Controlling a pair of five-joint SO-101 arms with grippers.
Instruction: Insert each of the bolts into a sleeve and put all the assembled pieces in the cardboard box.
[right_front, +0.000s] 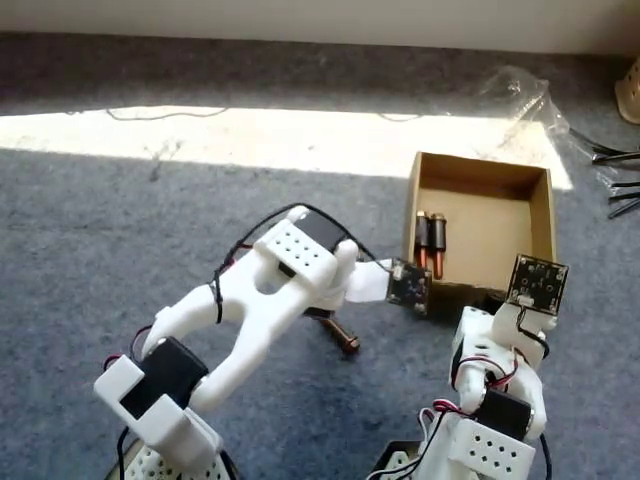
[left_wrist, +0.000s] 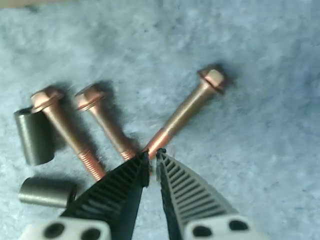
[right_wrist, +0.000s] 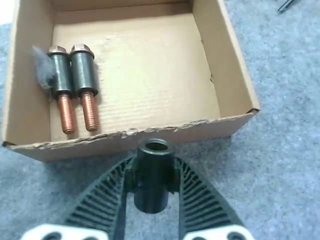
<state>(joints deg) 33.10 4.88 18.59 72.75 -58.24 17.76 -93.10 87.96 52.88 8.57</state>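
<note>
- Left gripper (left_wrist: 152, 159): fingers nearly together, holding nothing, above the loose bolts.
- Right gripper (right_wrist: 151, 167): fingers clamped on a sleeve (right_wrist: 152, 192), just outside the cardboard box (right_wrist: 225, 65).
- Two assembled pieces (right_wrist: 72, 75) lie inside the box.

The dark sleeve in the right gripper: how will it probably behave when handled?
The sleeve looks like a rigid metal tube, so it probably will not deform in the right gripper. Its smooth round wall may twist or slip there. Laid on its side it may roll, though the carpet should slow it.
</note>
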